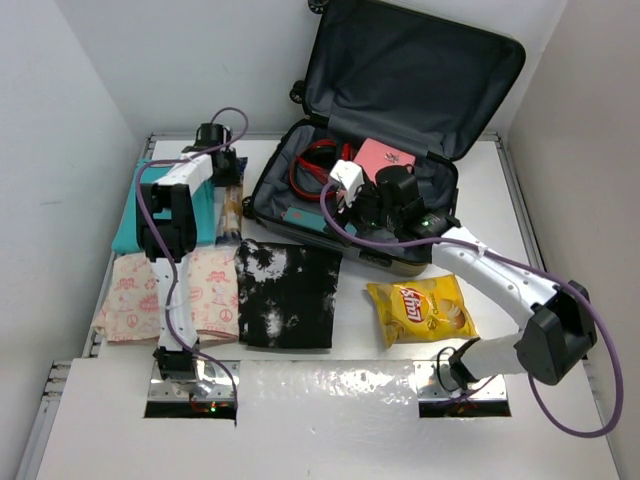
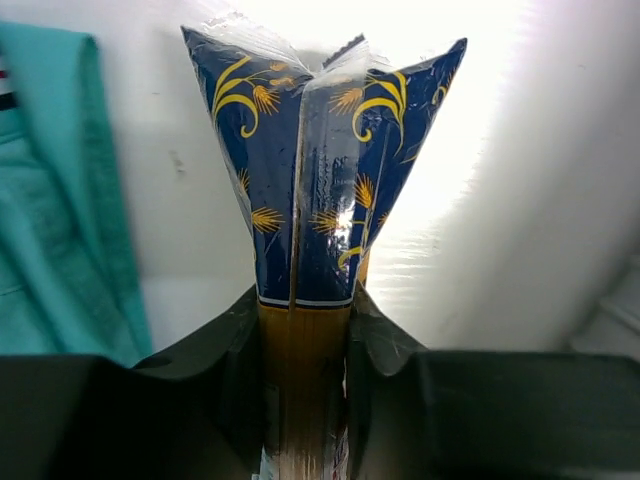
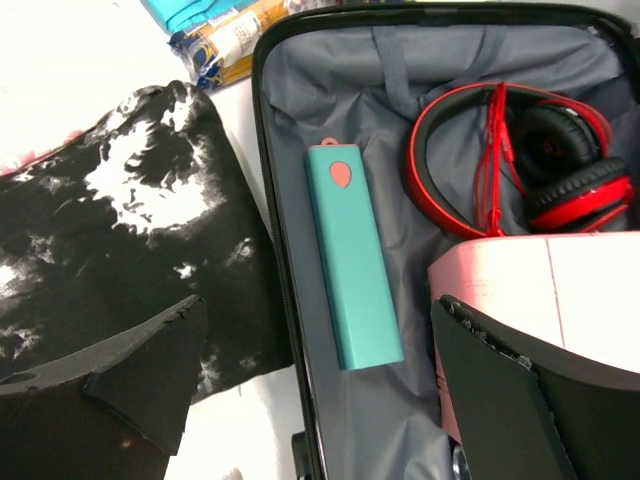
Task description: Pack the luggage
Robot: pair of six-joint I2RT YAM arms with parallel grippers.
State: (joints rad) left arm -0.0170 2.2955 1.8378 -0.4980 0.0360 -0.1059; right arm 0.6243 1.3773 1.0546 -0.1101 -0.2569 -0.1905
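Clamped narrow on spaghetti packet (image 2: 310,180), left gripper (image 2: 307,310); packet's long axis 12-to-6 in top view; open luggage (image 1: 410,80) at its 3 o'clock; right gripper (image 3: 318,305) spread wide, empty, above luggage lining.

The suitcase (image 1: 420,70) lies open just right of centre at the back, lid against the back wall, red headphones (image 1: 312,160) and a pink box (image 1: 383,158) inside; my right arm (image 1: 490,268) reaches in over its near rim. Far left, my left gripper (image 1: 222,165) is at a blue and yellow packet (image 1: 232,212) beside a teal garment (image 1: 128,228). Nearer me lie pink patterned cloth (image 1: 130,295), a black-and-white shirt (image 1: 288,292) and a yellow chip bag (image 1: 420,308).
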